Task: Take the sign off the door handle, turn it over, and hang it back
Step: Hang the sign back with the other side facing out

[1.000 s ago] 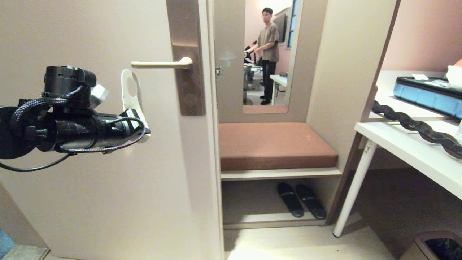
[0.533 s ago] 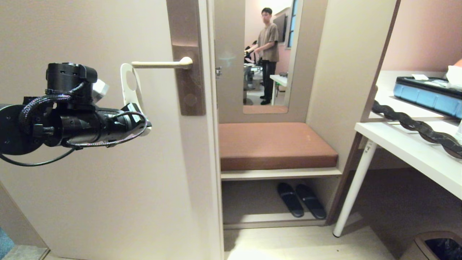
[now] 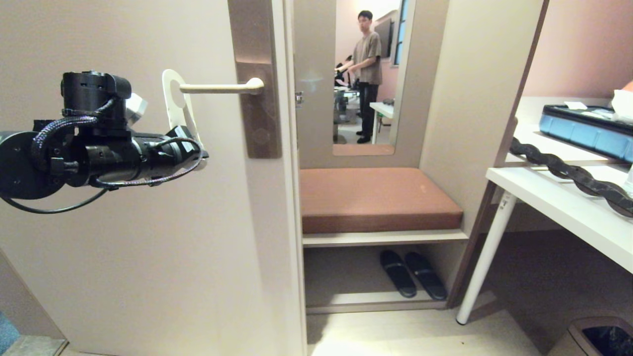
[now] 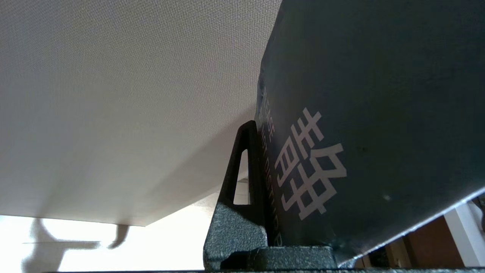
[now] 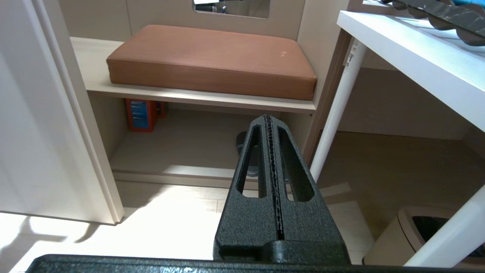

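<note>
My left gripper [image 3: 194, 151] reaches level toward the door, shut on the lower end of the sign [image 3: 180, 123]. The sign stands nearly upright, its white face toward the head view. Its round hole is level with the free tip of the cream door handle [image 3: 220, 88]; I cannot tell whether the tip is through it. In the left wrist view the grey-blue face of the sign [image 4: 379, 94], with a white Chinese character, lies against one black finger [image 4: 242, 182]; the other finger is hidden behind it. My right gripper [image 5: 268, 118] is shut and empty, low before the bench.
The door [image 3: 123, 247] fills the left. A tall brown plate [image 3: 257, 113] carries the handle. A bench with a brown cushion [image 3: 376, 198] has slippers [image 3: 410, 273] beneath it. A white table [image 3: 559, 207] and a bin [image 3: 598, 338] are at right. A person [image 3: 368, 59] stands in the mirror.
My left gripper has risen with the sign. The sign's hole has gone from just below the handle's tip to level with it. The right arm has kept still.
</note>
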